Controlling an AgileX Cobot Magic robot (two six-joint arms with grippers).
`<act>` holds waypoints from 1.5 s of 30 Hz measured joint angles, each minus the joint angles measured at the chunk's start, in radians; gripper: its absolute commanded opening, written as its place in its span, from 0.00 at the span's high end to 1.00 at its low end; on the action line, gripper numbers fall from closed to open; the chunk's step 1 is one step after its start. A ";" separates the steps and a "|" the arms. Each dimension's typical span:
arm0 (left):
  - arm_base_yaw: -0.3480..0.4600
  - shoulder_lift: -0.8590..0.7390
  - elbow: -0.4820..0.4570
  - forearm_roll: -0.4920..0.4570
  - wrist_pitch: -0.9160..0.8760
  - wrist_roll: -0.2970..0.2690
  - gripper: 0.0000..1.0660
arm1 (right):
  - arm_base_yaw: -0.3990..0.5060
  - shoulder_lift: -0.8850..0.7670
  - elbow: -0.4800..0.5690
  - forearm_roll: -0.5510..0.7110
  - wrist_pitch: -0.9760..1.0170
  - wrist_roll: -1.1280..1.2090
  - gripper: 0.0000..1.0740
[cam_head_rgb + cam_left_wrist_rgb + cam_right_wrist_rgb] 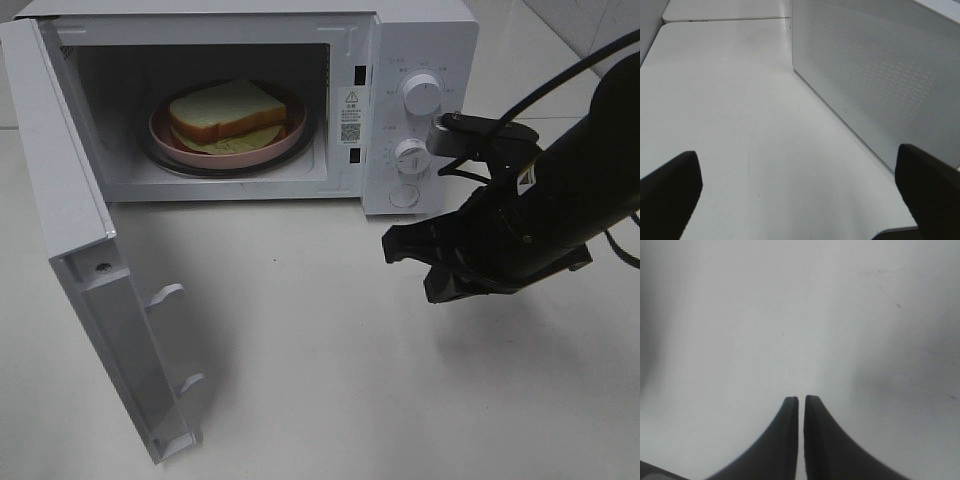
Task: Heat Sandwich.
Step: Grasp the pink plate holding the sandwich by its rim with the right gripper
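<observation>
White door (pixel 90 250), far left: swung wide off the microwave (pixel 420 40). My left fingers (pixel 670 190): spread fully, empty, over the desk (pixel 300 350) beside a perforated white panel (pixel 880 75). Sandwich (pixel 228 112): flat on the pink plate (pixel 165 135) inside the cavity. My right fingers (pixel 790 410): all but pressed together, empty, before the dials (pixel 420 95), right of the sandwich and nearer the front. The door probably suits my left arm.

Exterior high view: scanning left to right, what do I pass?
Open white microwave door → white-bread sandwich with tan crust → small white warning sticker → black right tool.
</observation>
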 measured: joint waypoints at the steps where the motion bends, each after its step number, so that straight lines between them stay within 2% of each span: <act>1: 0.000 0.000 0.000 0.000 0.000 0.000 0.03 | 0.000 -0.008 0.000 -0.016 0.019 -0.012 0.92; 7: 0.000 0.000 0.000 0.000 0.000 0.000 0.03 | 0.000 -0.029 -0.009 -0.045 0.120 -0.127 0.91; 10: 0.000 0.000 0.000 0.000 0.000 0.000 0.03 | 0.000 -0.033 -0.052 -0.057 0.224 -0.245 0.89; 20: 0.000 0.000 0.000 0.000 0.000 0.000 0.03 | 0.000 -0.033 -0.167 -0.077 0.382 -0.516 0.86; 23: 0.000 0.000 0.000 0.000 0.000 0.000 0.03 | 0.000 -0.033 -0.203 -0.083 0.437 -0.677 0.85; 34: 0.000 0.000 0.000 0.000 0.000 0.000 0.03 | 0.000 -0.033 -0.233 -0.087 0.459 -1.102 0.82; 39: 0.000 0.000 0.000 0.000 0.000 0.000 0.03 | 0.000 -0.033 -0.233 -0.089 0.459 -1.384 0.80; 45: 0.000 0.000 0.000 0.000 0.000 0.000 0.03 | 0.000 -0.033 -0.233 -0.105 0.459 -1.474 0.72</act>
